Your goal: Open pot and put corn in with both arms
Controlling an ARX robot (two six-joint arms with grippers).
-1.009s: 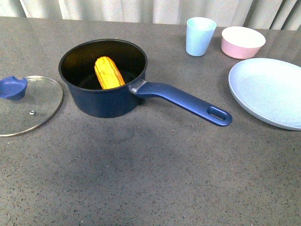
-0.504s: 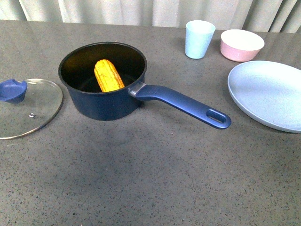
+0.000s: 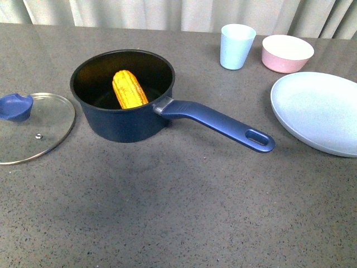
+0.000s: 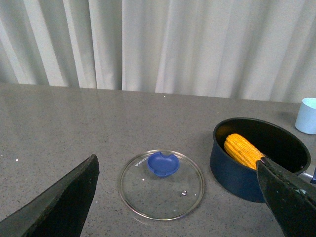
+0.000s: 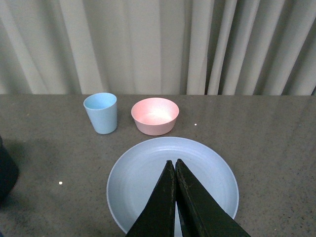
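Front view of a grey speckled table [image 3: 184, 212]. The pot [image 3: 120, 120], uncovered, holds the corn [image 3: 129, 88], which leans tilted against the black inner wall. The pot's long handle [image 3: 217, 121] extends toward the right and near side, ending in an oval hole. The glass lid [image 3: 33, 128] lies flat just left of the pot, its blue knob [image 3: 15, 106] at its far edge. At far right stand a pale blue cup [image 3: 236, 46], a pink bowl [image 3: 287, 53] and a pale blue plate [image 3: 318, 109].

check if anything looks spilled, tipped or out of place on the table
Nothing stands out. The corn lies inside the upright pot, and the glass lid rests flat on the table beside it.
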